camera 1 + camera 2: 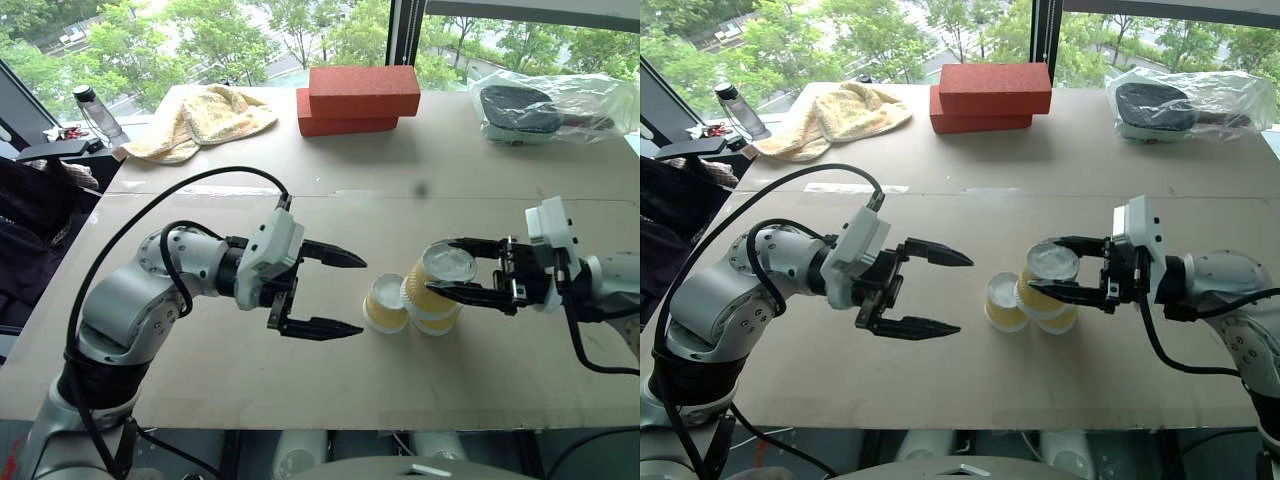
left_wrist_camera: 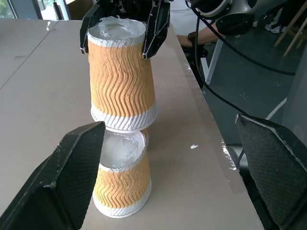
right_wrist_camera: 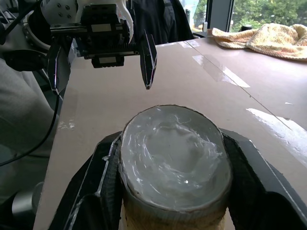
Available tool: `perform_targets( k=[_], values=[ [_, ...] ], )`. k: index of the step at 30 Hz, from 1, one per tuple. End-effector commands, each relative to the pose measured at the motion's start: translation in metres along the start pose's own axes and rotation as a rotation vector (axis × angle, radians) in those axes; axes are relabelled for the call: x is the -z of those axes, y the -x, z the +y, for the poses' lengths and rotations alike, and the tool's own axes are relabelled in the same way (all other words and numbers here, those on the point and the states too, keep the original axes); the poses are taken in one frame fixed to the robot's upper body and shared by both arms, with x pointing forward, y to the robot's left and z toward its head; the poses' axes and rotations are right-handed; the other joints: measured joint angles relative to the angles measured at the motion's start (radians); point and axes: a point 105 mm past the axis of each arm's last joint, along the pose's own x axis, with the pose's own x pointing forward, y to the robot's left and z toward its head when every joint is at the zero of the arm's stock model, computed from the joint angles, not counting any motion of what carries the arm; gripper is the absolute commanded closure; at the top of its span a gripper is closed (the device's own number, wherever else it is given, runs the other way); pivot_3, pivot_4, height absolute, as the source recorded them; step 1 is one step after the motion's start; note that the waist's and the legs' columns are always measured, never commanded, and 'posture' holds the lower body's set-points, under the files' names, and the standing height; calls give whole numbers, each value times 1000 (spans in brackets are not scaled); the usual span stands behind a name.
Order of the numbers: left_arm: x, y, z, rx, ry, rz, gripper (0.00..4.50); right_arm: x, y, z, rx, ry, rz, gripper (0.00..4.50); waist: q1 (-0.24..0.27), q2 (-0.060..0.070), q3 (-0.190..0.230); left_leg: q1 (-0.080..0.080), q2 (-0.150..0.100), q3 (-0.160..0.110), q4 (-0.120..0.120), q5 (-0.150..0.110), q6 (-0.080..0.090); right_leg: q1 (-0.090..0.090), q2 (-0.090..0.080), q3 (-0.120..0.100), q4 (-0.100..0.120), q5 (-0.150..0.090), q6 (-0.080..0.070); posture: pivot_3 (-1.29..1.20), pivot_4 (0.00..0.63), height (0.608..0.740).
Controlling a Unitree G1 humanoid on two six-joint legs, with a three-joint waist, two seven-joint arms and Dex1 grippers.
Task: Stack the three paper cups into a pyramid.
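Two of the three paper cups stand upside down and side by side on the brown table: one cup (image 1: 386,305) on the left, another (image 1: 437,322) partly hidden on its right. The third yellow ribbed cup (image 1: 437,278), white base up and a little tilted, hangs just over those two, and my right gripper (image 1: 430,270) is shut on its top end. I cannot tell whether its rim touches the cups below. My left gripper (image 1: 362,296) is open and holds nothing, a short way left of the cups, pointing at them. The left wrist view shows the held cup (image 2: 120,76) above the near cup (image 2: 122,184).
Two red bricks (image 1: 360,100) lie stacked at the back centre. A yellow towel (image 1: 200,120) is at the back left, with a water bottle (image 1: 98,115) beyond it. A clear plastic bag (image 1: 550,108) with a dark item sits at the back right. The table's front edge (image 1: 300,425) runs close below the cups.
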Motion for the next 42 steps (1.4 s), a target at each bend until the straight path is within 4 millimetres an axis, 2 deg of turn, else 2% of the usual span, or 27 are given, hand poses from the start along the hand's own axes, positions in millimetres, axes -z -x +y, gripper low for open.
perform_targets(
  k=[1,8,10,14,18,20,26,28,30,35,38,42],
  values=[
    [-4,0,-2,6,-29,13,0,-6,-1,-1,0,54,-17,2445,0,0,0,0,0,0,0,0,0,0,0,0,0,0,0,0,150,730],
    [1,2,0,-17,11,38,0,-6,-3,-3,11,52,-30,2445,0,0,0,0,0,0,0,1,-1,0,0,0,0,0,0,0,150,730],
    [3,4,3,-37,14,53,0,-5,-2,-3,11,48,-28,1446,0,0,0,0,0,0,0,1,-1,0,0,0,0,0,0,0,150,730],
    [5,6,4,-41,19,59,0,-6,0,-2,12,46,-26,26,0,0,0,0,0,0,0,0,-1,0,0,0,0,0,0,0,150,730],
    [7,7,1,-36,21,56,0,-17,5,-5,37,49,-61,26,0,0,0,0,0,0,0,0,-1,0,0,0,0,0,0,0,150,730],
    [10,11,0,-64,35,50,0,-20,16,-4,50,44,-52,26,0,0,0,0,0,0,0,0,-1,0,0,0,0,0,0,0,150,730],
    [39,35,-12,-241,167,108,0,0,49,8,143,-53,68,26,1,0,0,0,2,0,-1,0,-1,0,-1,2,-1,0,0,0,150,730],
    [41,42,-10,-331,215,42,0,11,59,15,168,-77,104,26,2,0,0,0,3,0,-1,-1,1,0,-2,2,-1,0,0,0,150,730],
    [58,49,-10,-433,219,76,0,28,77,19,224,-130,147,26,3,-1,0,1,3,0,-1,-2,3,1,-2,2,-1,0,0,0,150,730],
    [100,46,-11,-681,268,44,0,86,125,5,461,-181,140,26,1,-4,-2,3,1,1,0,-2,3,3,-4,2,-2,0,0,0,150,730],
    [130,38,-16,-731,283,105,0,115,134,-4,526,-141,109,26,-2,-4,-3,4,-1,2,2,-2,4,4,-3,2,-1,0,0,0,150,730],
    [148,29,-20,-748,280,120,0,152,141,-21,571,-112,149,26,-6,-2,-3,7,0,3,2,-2,4,4,-1,3,0,0,-1,0,150,730]
  ],
)
